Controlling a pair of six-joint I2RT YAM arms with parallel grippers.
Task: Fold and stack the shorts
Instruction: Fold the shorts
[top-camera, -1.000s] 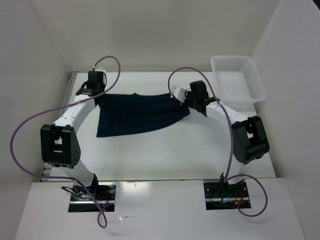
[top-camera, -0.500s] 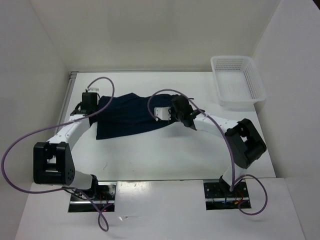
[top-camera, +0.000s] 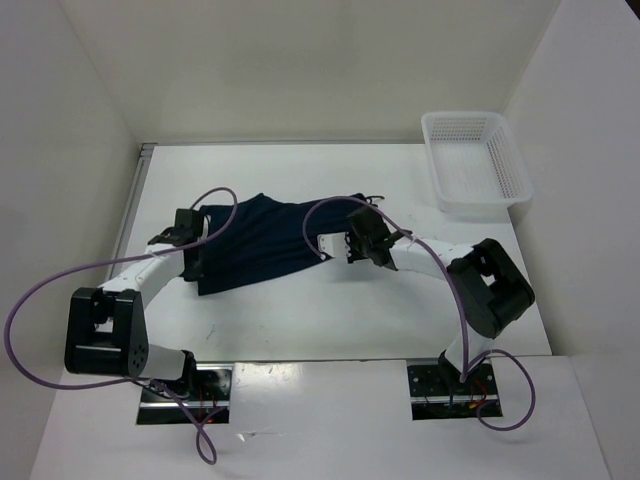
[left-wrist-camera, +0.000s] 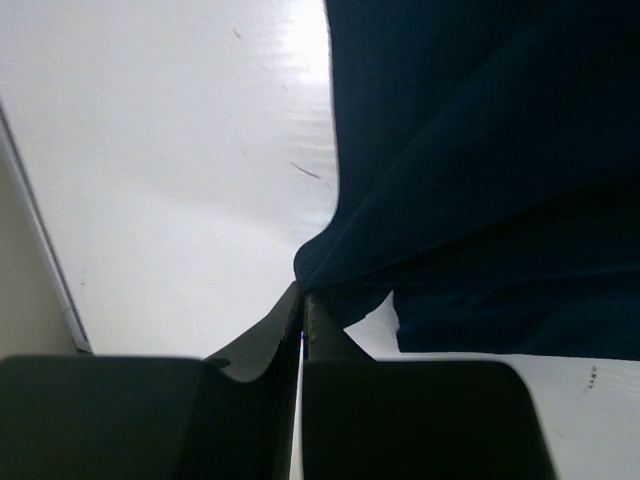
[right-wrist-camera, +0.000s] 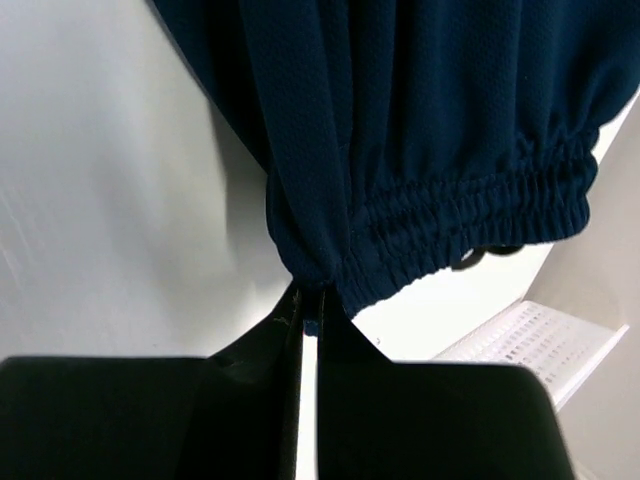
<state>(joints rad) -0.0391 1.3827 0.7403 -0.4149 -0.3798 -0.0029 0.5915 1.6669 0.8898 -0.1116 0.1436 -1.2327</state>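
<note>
The dark navy shorts (top-camera: 262, 240) lie bunched across the table's middle, partly doubled over. My left gripper (top-camera: 196, 262) sits at their left end. In the left wrist view this gripper (left-wrist-camera: 303, 296) is shut on a fold of the shorts' (left-wrist-camera: 480, 150) edge, which hangs above the white table. My right gripper (top-camera: 343, 246) is at the right end. The right wrist view has it (right-wrist-camera: 312, 296) shut on a corner of the shorts (right-wrist-camera: 420, 120), at their gathered elastic waistband (right-wrist-camera: 470, 215). A thin drawstring loop shows just below the waistband.
A white mesh basket (top-camera: 512, 165) stands at the back right of the table, and its corner (right-wrist-camera: 530, 340) also shows in the right wrist view. Purple cables loop over both arms. White walls close in the table on the left, back and right.
Both grippers have come from the far side toward the near side, each still holding its end of the shorts. The right one also moved left. The fabric has drawn in and doubled over.
</note>
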